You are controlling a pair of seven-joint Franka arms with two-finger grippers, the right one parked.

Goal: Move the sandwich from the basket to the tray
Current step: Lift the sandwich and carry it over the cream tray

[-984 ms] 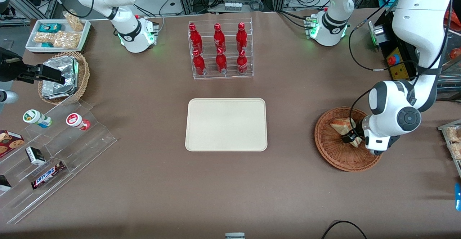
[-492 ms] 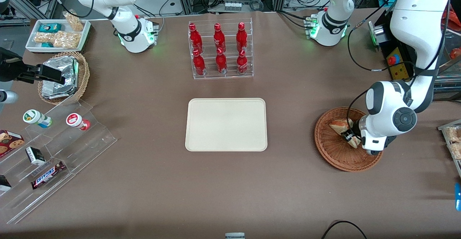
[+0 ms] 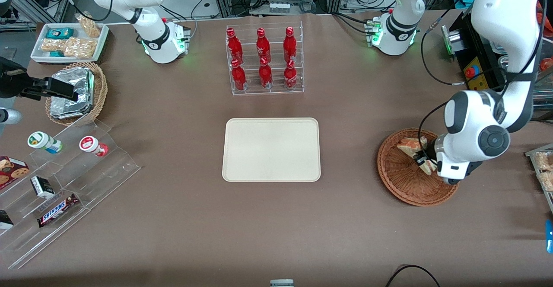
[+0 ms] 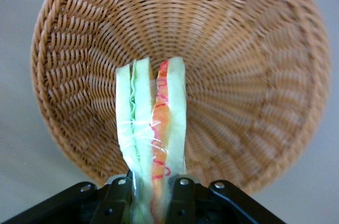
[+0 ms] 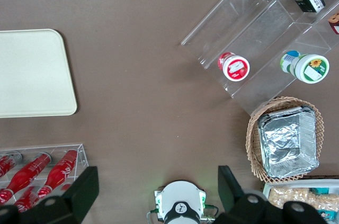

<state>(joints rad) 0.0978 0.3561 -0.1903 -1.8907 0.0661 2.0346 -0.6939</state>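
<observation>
The gripper (image 4: 150, 203) is clamped on the sandwich (image 4: 151, 128), its two black fingers (image 4: 117, 203) pressing the bread faces from either side at the narrow end of the wedge. The sandwich is soft white bread under crinkled clear wrap, with a pale green layer along one slice and an orange-red layer along the other. Its long axis runs straight out from the fingers, the wider end pointing away from the wrist, over the middle of the basket (image 4: 249, 75).

From the front, the gripper (image 3: 421, 161) sits low over the basket (image 3: 402, 187), and the sandwich (image 3: 410, 146) is in it, above the woven floor; whether it touches the floor cannot be told. The basket is round, shallow, tightly woven reddish-brown wicker, standing toward the working arm's end of the table.

The tray (image 3: 271, 149), smooth, flat, cream and round-cornered, lies well apart from the basket at mid-table. A clear rack of red bottles (image 3: 263, 60) stands farther from the front camera than the tray.
</observation>
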